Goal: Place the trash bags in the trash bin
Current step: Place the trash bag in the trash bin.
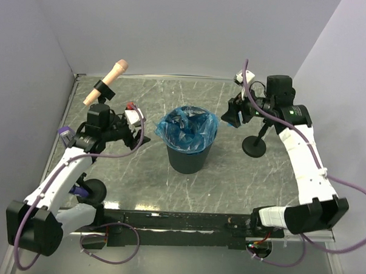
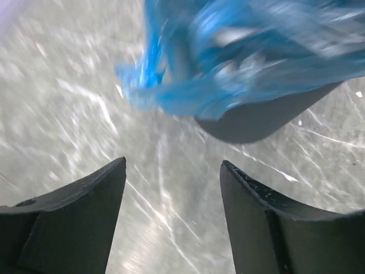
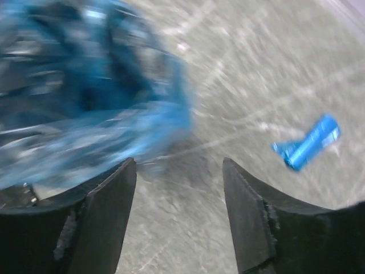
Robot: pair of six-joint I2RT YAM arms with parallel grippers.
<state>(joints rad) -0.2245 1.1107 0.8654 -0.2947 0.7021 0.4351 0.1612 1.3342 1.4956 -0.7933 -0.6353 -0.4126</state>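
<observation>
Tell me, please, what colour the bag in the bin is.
Translucent bright blue. The trash bag shows best in the top external view, lining the trash bin.

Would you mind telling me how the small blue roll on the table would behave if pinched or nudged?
The blue roll looks cylindrical, so a sideways nudge would probably set it rolling. It seems to be wound thin film with a loose tail, so likely light and squashy.

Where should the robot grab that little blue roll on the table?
Grab the small bright-blue plastic roll around its middle, coming straight down from above. It lies flat on the grey marbled table, long and thin, so pinching across its narrow width probably holds best. One end looks loose and floppy, likely poor to pinch.
</observation>
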